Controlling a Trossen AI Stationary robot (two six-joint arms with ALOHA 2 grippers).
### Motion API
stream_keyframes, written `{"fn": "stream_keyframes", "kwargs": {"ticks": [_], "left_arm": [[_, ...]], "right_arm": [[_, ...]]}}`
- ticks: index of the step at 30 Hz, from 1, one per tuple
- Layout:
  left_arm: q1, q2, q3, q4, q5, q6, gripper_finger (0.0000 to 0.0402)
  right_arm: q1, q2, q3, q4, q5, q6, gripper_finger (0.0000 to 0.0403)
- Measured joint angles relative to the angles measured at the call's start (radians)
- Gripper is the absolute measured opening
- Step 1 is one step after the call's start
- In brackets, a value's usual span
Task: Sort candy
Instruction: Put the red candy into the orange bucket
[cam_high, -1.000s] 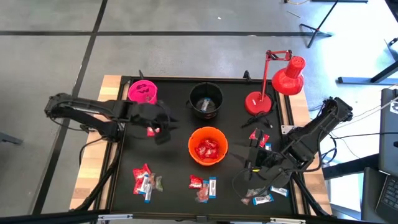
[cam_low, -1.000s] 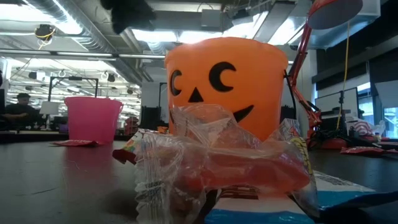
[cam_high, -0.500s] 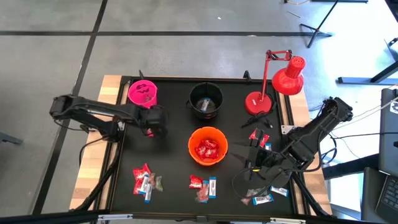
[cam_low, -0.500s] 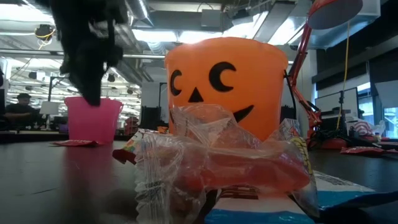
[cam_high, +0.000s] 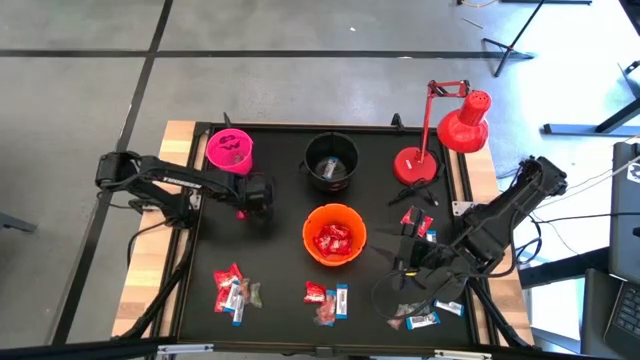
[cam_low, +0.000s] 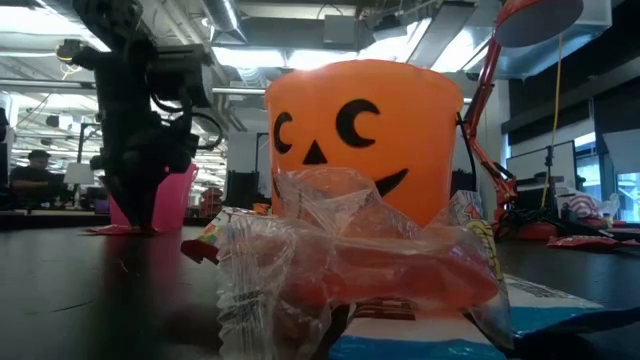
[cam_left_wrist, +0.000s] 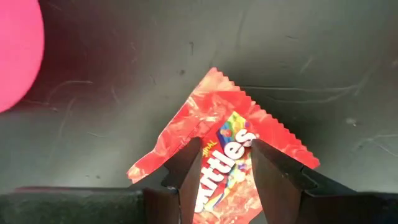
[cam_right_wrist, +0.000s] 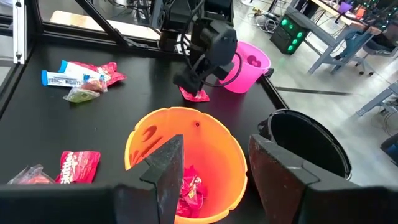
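Left gripper (cam_left_wrist: 225, 163) jaws spread, straddling red Skittles packet (cam_left_wrist: 224, 146) on table, right gripper (cam_right_wrist: 214, 168) jaws open, empty

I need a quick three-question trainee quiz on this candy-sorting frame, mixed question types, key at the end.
1. True or false: the left claw straddles a red Skittles packet lying on the black table.
2. Multiple choice: which bucket holds red packets? A) pink bucket B) black bucket C) orange bucket
3. Fill in: the right claw hangs with fingers apart, looking over the ____ bucket.

Key: 1 true; 2 C; 3 orange.
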Motion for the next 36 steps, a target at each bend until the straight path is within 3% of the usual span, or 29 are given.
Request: {"fn": "stream_keyframes", "kwargs": {"ticks": [7, 16, 32, 36], "left_arm": [[-0.007, 0.013, -0.019, 0.021, 0.008, 0.019, 0.0121], [-0.03, 0.01, -0.02, 0.06, 0.02, 0.026, 0.0007], [-0.126, -0.008, 0.122, 0.054, 0.03, 0.138, 0.0], [-0.141, -0.008, 0.129, 0.049, 0.053, 0.19, 0.0021]], "right_arm": [[0.0, 0.01, 0.0, -0.001, 0.0, -0.002, 0.0177], [0.0, 0.01, 0.0, -0.001, 0.008, -0.003, 0.0177], [0.0, 0.01, 0.0, -0.001, 0.008, -0.003, 0.0177], [0.0, 0.01, 0.0, -0.001, 0.008, 0.001, 0.0177]]}}
